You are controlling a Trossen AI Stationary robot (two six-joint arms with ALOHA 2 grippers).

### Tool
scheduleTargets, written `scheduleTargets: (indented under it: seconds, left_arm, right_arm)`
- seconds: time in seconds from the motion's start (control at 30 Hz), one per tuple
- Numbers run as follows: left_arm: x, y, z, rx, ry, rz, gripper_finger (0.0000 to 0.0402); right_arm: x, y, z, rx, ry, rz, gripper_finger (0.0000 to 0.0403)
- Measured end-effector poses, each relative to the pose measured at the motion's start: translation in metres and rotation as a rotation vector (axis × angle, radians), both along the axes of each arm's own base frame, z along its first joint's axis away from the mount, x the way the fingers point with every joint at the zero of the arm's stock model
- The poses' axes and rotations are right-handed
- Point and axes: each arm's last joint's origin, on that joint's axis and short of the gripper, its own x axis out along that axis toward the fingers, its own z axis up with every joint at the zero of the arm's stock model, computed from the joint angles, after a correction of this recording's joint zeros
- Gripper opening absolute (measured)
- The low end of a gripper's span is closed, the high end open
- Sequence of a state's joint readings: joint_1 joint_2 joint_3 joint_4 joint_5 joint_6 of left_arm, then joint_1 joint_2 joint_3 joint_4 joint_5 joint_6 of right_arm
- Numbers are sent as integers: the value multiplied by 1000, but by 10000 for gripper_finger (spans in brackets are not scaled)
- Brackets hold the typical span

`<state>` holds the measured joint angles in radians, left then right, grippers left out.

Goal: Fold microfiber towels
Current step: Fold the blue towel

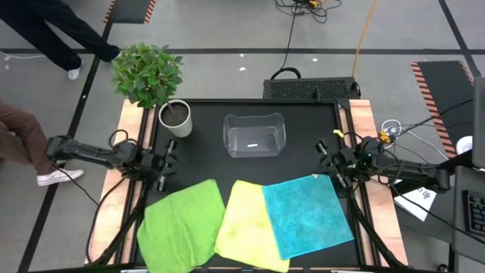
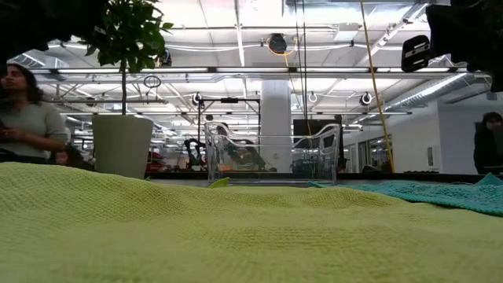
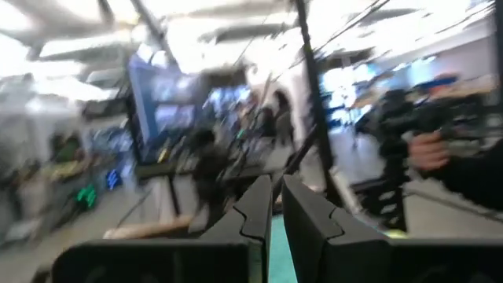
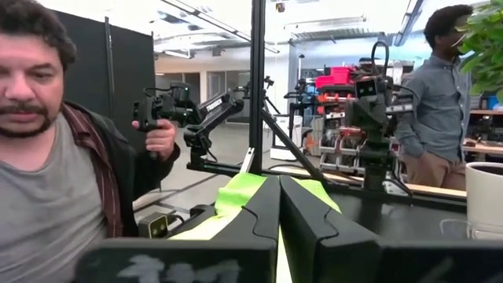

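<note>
Across the dark tabletop [image 1: 303, 114] three microfiber towels [image 1: 246, 224] are laid flat, unfolded, ready for folding; left hand [image 1: 165, 161] and right hand [image 1: 330, 161] are kept pressed together, empty, at the sides.

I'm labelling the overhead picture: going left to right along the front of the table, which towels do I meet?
Bright green towel → pale yellow-green towel → turquoise blue towel, each overlapping the next one's edge.
</note>
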<state>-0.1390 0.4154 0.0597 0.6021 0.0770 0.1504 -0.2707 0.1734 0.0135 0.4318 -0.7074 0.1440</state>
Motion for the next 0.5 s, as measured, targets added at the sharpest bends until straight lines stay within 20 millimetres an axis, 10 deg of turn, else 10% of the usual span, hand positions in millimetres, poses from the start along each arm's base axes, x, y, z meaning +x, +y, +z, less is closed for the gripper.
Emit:
scheduleTargets:
  seconds: [0.5]
  left_arm:
    - [81,-9,7,-89,341,77,38]
  right_arm:
    - [2,-6,-10,-60,66,-94,0]
